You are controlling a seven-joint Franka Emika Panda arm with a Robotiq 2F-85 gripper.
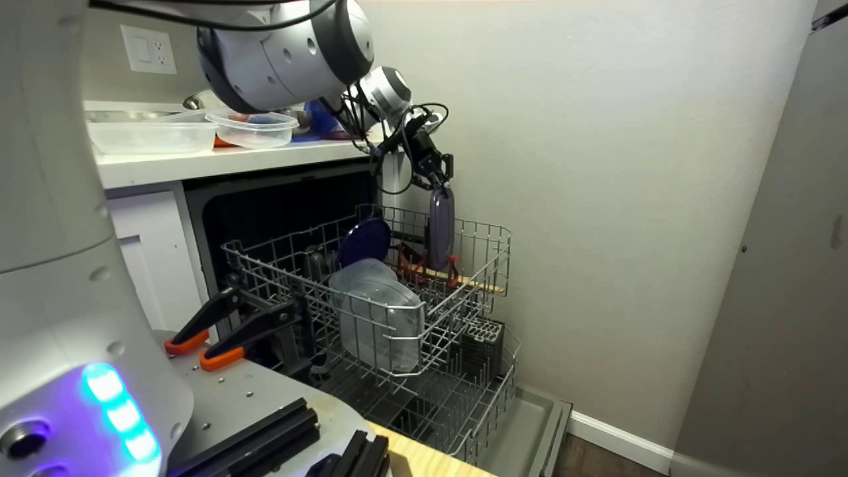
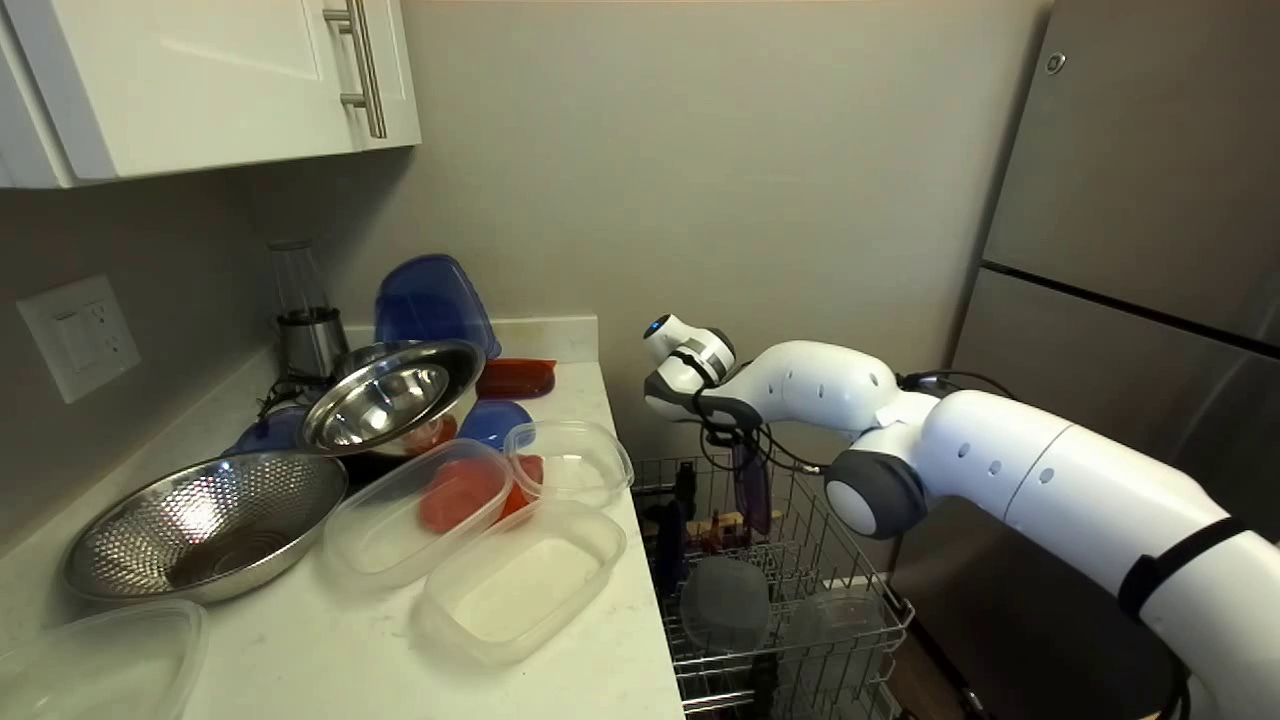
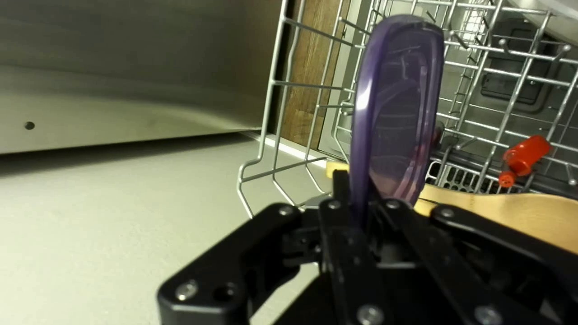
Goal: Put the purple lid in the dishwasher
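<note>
Pinching purple lid (image 3: 397, 108) by its edge — gripper (image 3: 358, 192) | lid upright over upper rack (image 1: 487, 226) of dishwasher (image 1: 285, 205) | rack contact — unclear

Purple lid (image 3: 399, 106), black pincer (image 3: 359, 187), grey dishwasher rack (image 1: 424, 306).

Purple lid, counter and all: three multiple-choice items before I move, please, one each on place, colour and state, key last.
1. Where is the metal colander?
A) on the floor
B) on the counter
C) on the wall

2. What colour is the small piece right of the purple lid in the wrist view?
A) red
B) green
C) white

3. How does the gripper stand?
A) open
B) shut, empty
C) shut on the purple lid

1 B: it rests there in an exterior view.
2 A: it shows bright red there.
3 C: the jaws pinch the purple lid's edge.
</note>
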